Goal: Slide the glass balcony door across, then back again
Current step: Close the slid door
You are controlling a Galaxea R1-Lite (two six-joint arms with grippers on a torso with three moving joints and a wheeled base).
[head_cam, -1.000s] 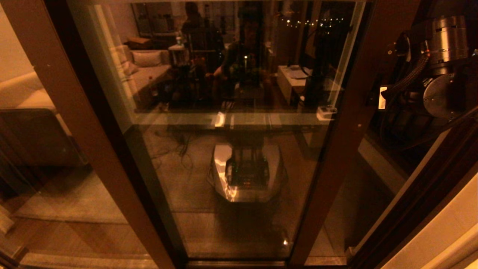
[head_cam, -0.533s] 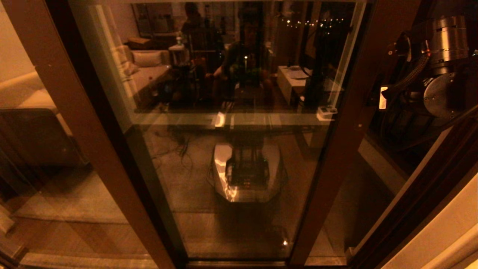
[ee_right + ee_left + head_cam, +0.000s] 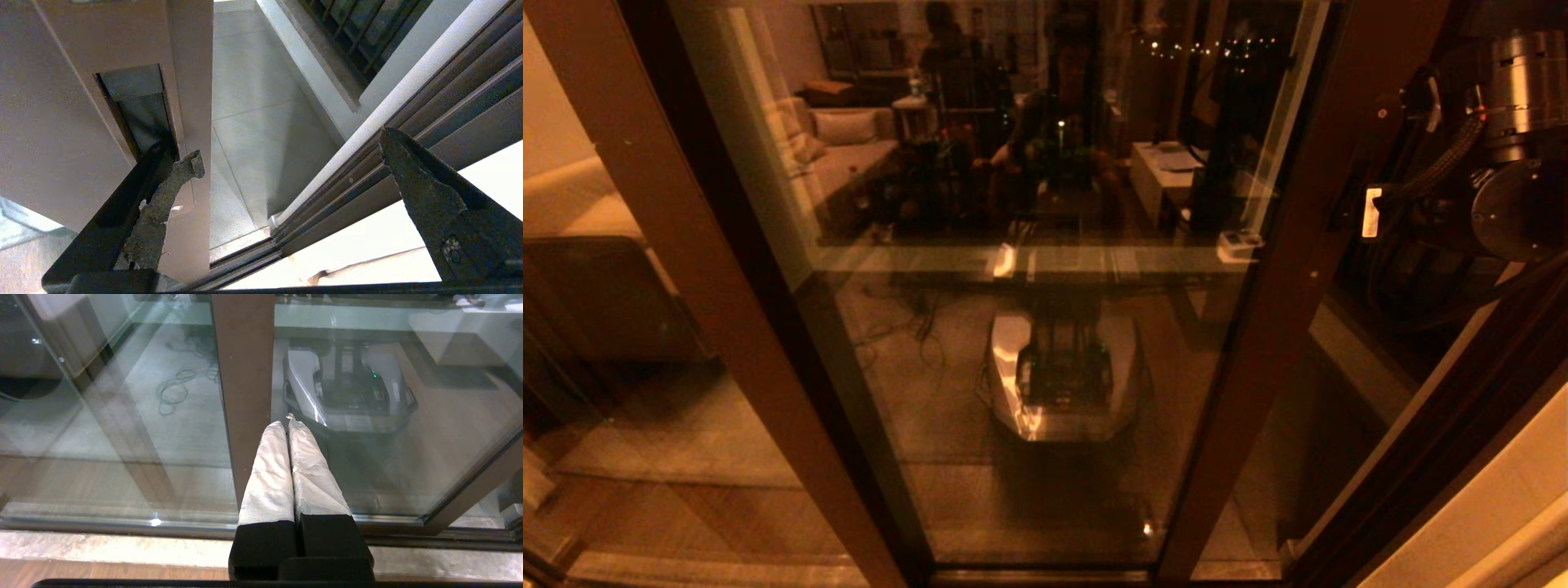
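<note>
The glass balcony door (image 3: 1029,286) fills the head view, a reflective pane in a dark brown frame. Its right upright rail (image 3: 1282,286) stands just left of my right arm (image 3: 1499,204). In the right wrist view my right gripper (image 3: 291,145) is open. One fingertip (image 3: 184,167) is hooked at the lower end of the handle slot (image 3: 135,102) in that rail (image 3: 61,122); the other finger (image 3: 425,196) hangs free by the door jamb. My left gripper (image 3: 286,422) is shut on nothing, its white-wrapped tips low beside a brown upright (image 3: 245,375).
Between the door's edge and the grooved jamb (image 3: 408,122) a gap shows the pale balcony floor (image 3: 261,122) and a railing (image 3: 359,32). The bottom track (image 3: 122,526) runs along the floor. My own base (image 3: 1062,376) is mirrored in the glass.
My right arm has shifted to the right, and the door's right rail has moved slightly right with it. The left side looks unchanged.
</note>
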